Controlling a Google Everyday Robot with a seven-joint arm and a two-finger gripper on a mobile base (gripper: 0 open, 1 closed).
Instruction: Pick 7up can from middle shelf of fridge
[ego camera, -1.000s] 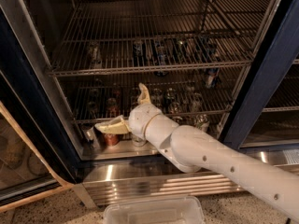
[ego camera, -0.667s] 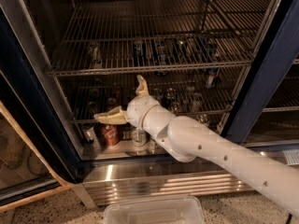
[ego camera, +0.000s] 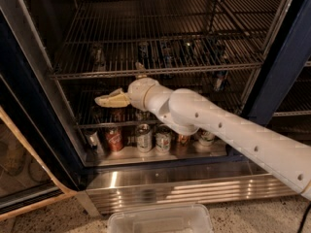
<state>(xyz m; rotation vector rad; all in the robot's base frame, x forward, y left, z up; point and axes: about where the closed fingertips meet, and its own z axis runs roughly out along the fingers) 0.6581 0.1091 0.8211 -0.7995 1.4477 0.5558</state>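
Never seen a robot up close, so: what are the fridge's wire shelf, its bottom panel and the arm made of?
Middle shelf: chrome-looking metal wire, thin glinting rods. Base panel: ribbed, streak-reflecting, likely stainless steel. Arm: smooth matte white shell, probably plastic; its tan end effector sits just below that shelf, left of centre.

Cream gripper [ego camera: 119,97] beneath chrome wire rack [ego camera: 194,69], white arm [ego camera: 233,130], dark blue fridge frame [ego camera: 286,67], red can [ego camera: 114,139]
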